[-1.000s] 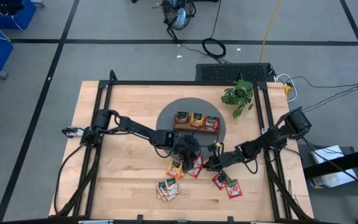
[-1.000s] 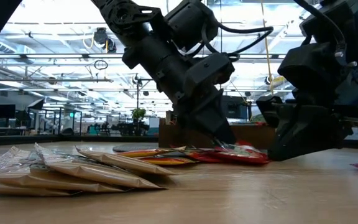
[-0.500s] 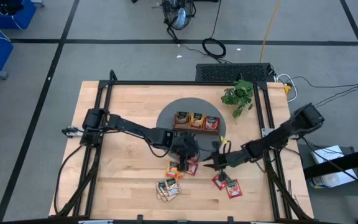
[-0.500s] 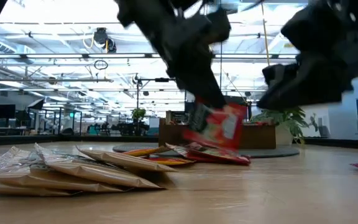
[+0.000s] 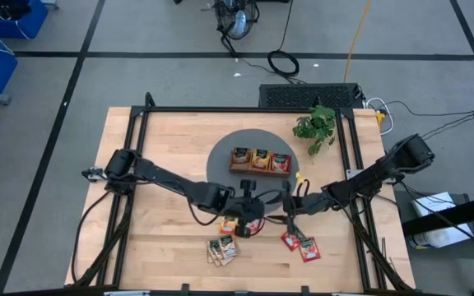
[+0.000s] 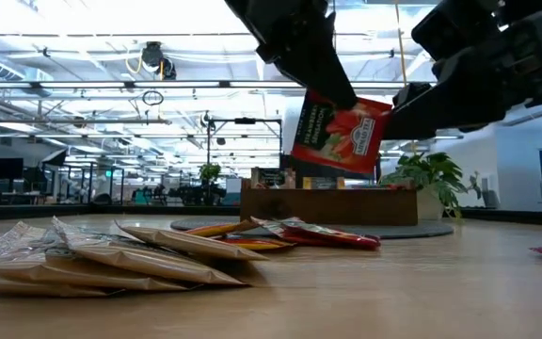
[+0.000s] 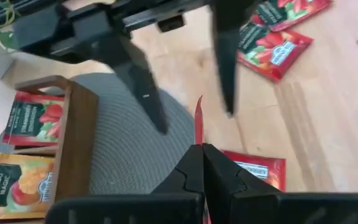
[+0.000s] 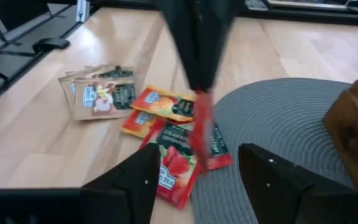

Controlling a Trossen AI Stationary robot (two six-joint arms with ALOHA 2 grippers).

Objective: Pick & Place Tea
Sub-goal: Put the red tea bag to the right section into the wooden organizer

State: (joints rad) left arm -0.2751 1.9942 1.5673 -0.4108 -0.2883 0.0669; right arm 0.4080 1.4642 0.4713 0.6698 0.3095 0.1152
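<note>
Fingers of the left tool [image 6: 342, 94] pinch a flat red tea sachet [image 6: 339, 134] by its top edge, lifted clear of the bench.

From where I stand the sachet hangs upright in the air above the loose red and orange sachets [image 6: 280, 233] at the near edge of the round grey woven mat [image 5: 218, 160], short of the brown wooden three-compartment tray [image 5: 259, 160]. The right tool [image 5: 290, 205] is just beside it, fingers opening, the sachet's edge between them. More red sachets [image 5: 300, 244] lie near the right arm, and green-and-tan ones [image 5: 222, 249] sit nearer the front edge of the pale wooden bench [image 5: 155, 247]. The grip is only on the rim, so I reckon a quick swing could let the sachet twist or slide out. The two tools are close; a careless move might knock them together.
</note>
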